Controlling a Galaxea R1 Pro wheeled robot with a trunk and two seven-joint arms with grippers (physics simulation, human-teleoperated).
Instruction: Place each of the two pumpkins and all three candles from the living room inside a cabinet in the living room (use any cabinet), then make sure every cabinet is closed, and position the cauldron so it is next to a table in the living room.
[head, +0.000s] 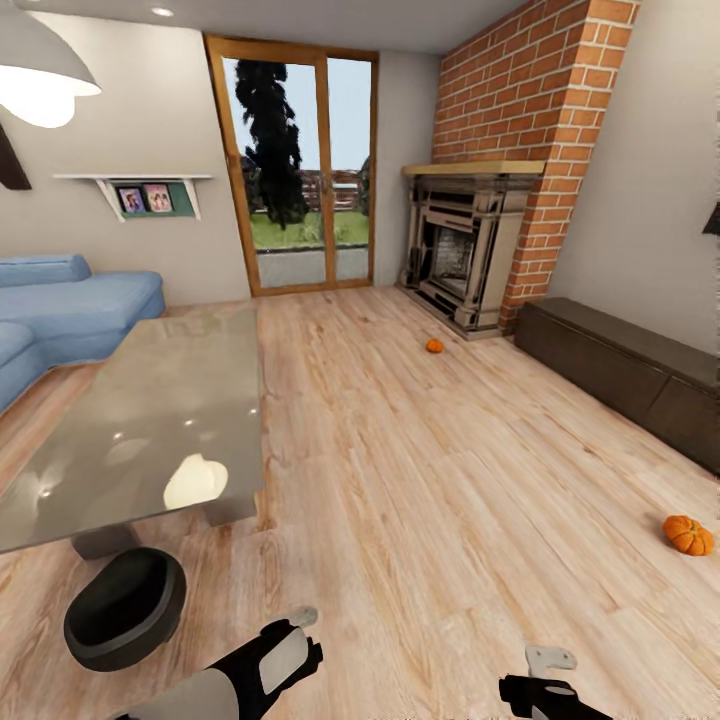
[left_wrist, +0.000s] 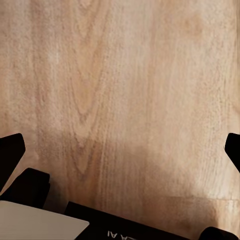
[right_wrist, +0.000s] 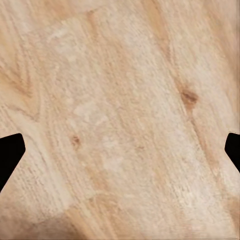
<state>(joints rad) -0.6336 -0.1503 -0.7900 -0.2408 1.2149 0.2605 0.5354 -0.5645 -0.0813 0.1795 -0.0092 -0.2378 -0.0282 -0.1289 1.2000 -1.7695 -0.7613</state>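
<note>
The nearer pumpkin (head: 688, 535) sits on the wood floor (head: 420, 480) at the right edge of the frame, just below the dark TV console (head: 620, 370) along the wall. It lies up and right of the right gripper (head: 548, 662) at the bottom, so that arm looks better placed. A second pumpkin (head: 434, 346) rests by the fireplace (head: 465, 250). Both wrist views show fingertips spread wide over bare planks. The left gripper (head: 300, 617) hangs beside the black cauldron (head: 125, 608), itself next to the glass coffee table (head: 150, 420).
</note>
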